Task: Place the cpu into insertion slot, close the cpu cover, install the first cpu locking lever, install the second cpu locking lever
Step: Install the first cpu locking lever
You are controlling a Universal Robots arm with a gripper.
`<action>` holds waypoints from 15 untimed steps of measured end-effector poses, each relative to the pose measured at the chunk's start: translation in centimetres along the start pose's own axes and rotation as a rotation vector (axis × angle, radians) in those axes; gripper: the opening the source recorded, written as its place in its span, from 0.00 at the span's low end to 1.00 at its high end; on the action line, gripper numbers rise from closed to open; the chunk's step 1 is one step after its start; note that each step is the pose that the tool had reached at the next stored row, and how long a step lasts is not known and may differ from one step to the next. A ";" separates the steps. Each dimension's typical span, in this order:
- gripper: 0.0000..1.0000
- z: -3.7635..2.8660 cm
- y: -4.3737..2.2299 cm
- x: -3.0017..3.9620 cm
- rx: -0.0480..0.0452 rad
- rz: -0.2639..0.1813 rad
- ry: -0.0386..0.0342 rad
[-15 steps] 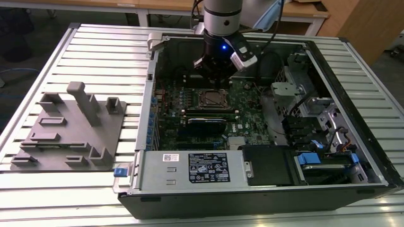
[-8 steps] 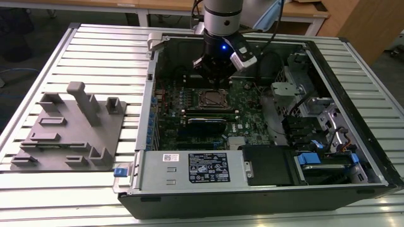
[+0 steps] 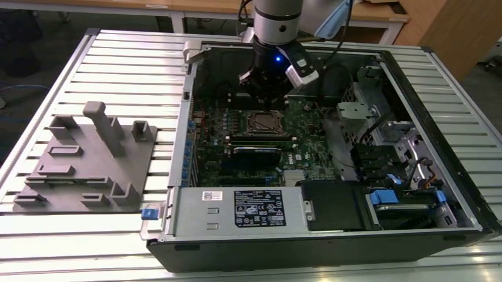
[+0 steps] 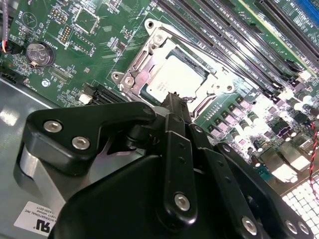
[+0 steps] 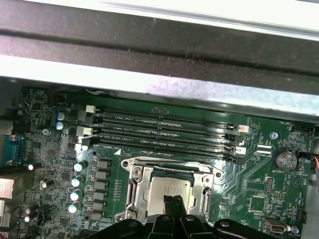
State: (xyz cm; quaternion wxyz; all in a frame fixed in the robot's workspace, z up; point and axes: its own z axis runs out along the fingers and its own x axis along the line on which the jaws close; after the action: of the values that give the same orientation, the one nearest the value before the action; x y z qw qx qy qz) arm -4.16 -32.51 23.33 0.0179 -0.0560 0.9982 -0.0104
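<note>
Item: gripper (image 3: 269, 104), on the arm, reaching down into the open case (image 3: 235, 235); fingers together and clamped on nothing, tips hanging just above the cpu (image 4: 174, 78) in both wrist views; whether they touched it could not be told. Cpu: seated flat in the slot (image 5: 167, 174), near the middle of the board, metal top showing through the cover (image 4: 142, 64) window. Cover: lying down over the chip, framing it on all sides, apparently closed. Lever (image 4: 205, 97): a bent silver rod beside the socket, close to the fingertips; whether it was hooked under its catch could not be told. Memory slots (image 5: 164, 130): long black rows just beside the socket. Fixture (image 3: 86, 170): grey moulded block on the table (image 3: 117, 70), well apart at the exterior view's left. Hazards, as judged: closed tips pressing down off-centre could scratch the chip's top or tilt the cover; a lever pushed from a poor angle could slip off the narrow tips and spring back up; a sideways slip could strike the memory slots or small board parts beside the socket; if the cover were not fully down, forcing a lever could bend it or load the chip unevenly.
</note>
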 end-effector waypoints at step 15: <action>0.10 0.02 -0.75 0.08 -0.0764 0.005 -0.0085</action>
State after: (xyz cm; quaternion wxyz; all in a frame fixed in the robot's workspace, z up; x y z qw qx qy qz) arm -4.16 -33.27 23.33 0.0200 -0.0541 0.9979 0.0280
